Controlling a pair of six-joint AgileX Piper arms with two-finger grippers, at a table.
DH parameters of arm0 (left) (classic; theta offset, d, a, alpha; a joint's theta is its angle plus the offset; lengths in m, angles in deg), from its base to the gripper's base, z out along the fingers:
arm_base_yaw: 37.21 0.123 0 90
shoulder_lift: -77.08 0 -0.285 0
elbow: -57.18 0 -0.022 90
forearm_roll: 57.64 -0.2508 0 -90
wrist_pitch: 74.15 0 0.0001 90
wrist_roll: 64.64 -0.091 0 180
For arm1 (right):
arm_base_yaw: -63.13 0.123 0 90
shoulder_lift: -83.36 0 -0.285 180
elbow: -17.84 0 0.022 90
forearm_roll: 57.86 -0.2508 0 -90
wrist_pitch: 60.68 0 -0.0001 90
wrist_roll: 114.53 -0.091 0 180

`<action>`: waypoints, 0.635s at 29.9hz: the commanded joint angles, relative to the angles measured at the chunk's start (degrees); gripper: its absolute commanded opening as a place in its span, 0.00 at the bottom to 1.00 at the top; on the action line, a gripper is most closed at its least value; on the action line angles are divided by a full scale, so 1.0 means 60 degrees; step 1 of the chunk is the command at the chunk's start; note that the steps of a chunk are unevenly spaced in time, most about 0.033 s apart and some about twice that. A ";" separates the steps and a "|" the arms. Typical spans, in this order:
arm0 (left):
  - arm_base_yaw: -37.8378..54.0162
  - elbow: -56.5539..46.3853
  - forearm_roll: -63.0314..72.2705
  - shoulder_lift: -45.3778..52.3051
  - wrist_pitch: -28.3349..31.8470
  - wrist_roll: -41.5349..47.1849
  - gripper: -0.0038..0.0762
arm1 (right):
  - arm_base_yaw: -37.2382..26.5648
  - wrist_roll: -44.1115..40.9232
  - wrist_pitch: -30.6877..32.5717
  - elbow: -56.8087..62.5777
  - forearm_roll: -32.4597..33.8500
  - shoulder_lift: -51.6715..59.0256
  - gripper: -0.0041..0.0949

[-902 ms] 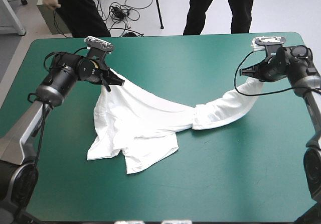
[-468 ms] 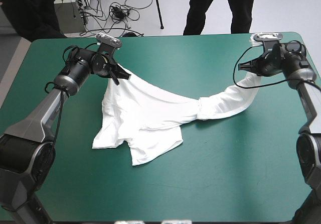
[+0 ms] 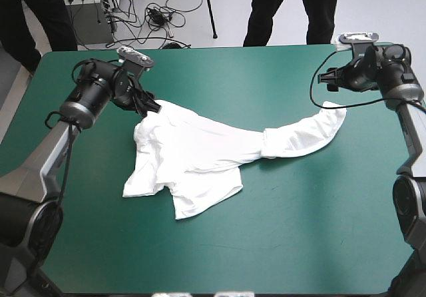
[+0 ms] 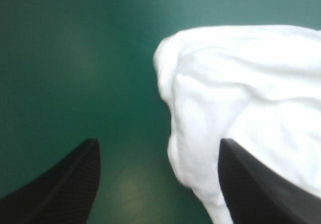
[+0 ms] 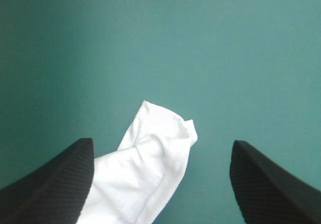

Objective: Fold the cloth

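Left gripper (image 4: 158,142) and right gripper (image 5: 162,141) both gape empty, we see, one at each end of the T-shirt (image 3: 193,154) strung crosswise on the desk (image 3: 266,244), bulk nearer the left.

Robot lab or test room, not home. Big table (image 3: 200,257) with plain teal-green cover fills middle. Two grey-and-black robot arms reach over it — left arm (image 3: 40,170) from one side, right arm (image 3: 414,127) from other, white T-shirt (image 3: 193,150) lying between them. Beyond table's far edge: pale hard floor (image 3: 373,4), tangle of loose black cables (image 3: 156,10) on it, plug strip (image 3: 106,0) with wires going in, thin black stand leg (image 3: 208,7) — machine stuff, work-room stuff.
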State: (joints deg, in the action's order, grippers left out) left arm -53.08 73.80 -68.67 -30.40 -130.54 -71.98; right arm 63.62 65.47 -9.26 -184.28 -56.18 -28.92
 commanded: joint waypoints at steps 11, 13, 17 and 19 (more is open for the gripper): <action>-0.0006 -0.1415 -0.0259 0.4291 -0.2042 0.0677 0.70 | -0.0084 0.0393 0.1920 -0.0460 0.0088 0.3433 0.79; -0.0006 -0.2172 -0.0112 0.4596 -0.2005 0.0773 0.70 | -0.0084 0.0393 0.1934 -0.0049 0.0088 0.4145 0.79; -0.0006 -0.3601 0.0257 0.4734 -0.1729 0.0782 0.70 | -0.0084 0.0358 0.1914 0.1166 0.0354 0.5530 0.79; -0.0006 -0.4214 0.0379 0.4648 -0.1480 0.0782 0.69 | -0.0084 0.0156 0.1851 0.1904 0.0484 0.6141 0.79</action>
State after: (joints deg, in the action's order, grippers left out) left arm -53.08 51.53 -67.43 -3.51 -143.16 -68.01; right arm 63.56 67.20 4.69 -176.56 -55.02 2.22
